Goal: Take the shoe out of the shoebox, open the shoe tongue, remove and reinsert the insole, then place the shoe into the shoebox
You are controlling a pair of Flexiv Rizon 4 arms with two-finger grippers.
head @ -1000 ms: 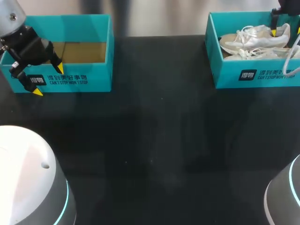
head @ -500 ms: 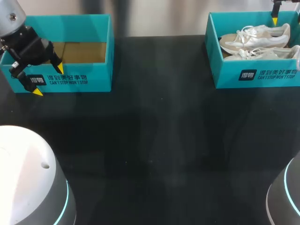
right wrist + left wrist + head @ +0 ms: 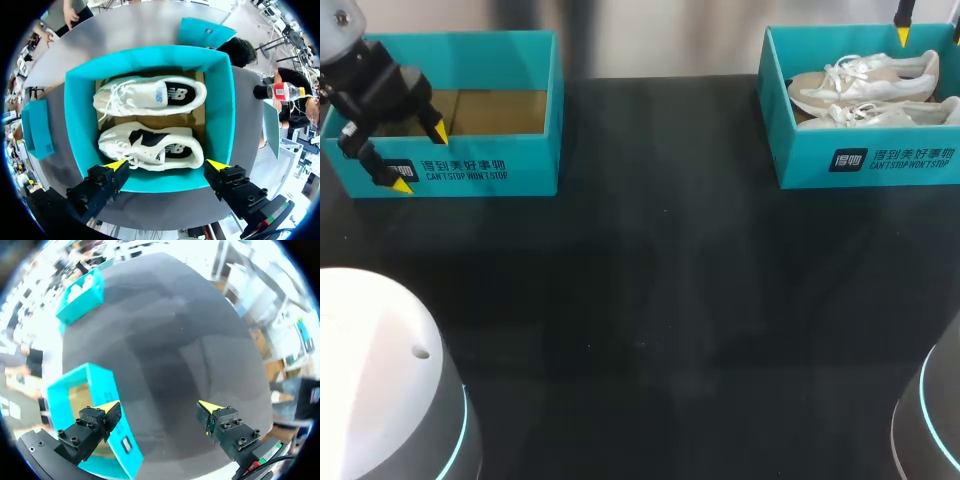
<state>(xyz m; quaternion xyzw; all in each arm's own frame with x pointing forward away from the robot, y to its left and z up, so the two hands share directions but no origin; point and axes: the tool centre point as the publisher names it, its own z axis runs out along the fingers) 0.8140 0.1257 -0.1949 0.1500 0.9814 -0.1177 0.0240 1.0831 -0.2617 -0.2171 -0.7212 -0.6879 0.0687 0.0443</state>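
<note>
The teal shoebox (image 3: 800, 150) stands at the table's back right and holds two white shoes (image 3: 865, 78) side by side. From the right wrist, the shoebox (image 3: 222, 100) lies straight below, with one shoe (image 3: 150, 95) farther off and the other shoe (image 3: 150, 145) just under my right gripper (image 3: 167, 165), which hangs open above them and touches nothing. In the head view both of its yellow fingertips (image 3: 902, 36) show, one only in part, over the box's back wall. My left gripper (image 3: 420, 158) is open and empty over the front left corner of a second, empty teal box (image 3: 520, 160).
The empty box (image 3: 112, 420) sits under my left gripper (image 3: 159, 407), one finger over its inside and the other over the dark tabletop (image 3: 170, 340). The shoebox (image 3: 82, 295) is far across the table. The dark tabletop (image 3: 650, 300) stretches between the two boxes.
My right gripper has risen out of the shoebox and drawn back toward the far edge. The left gripper has turned slightly. The shoes have stayed in place.
</note>
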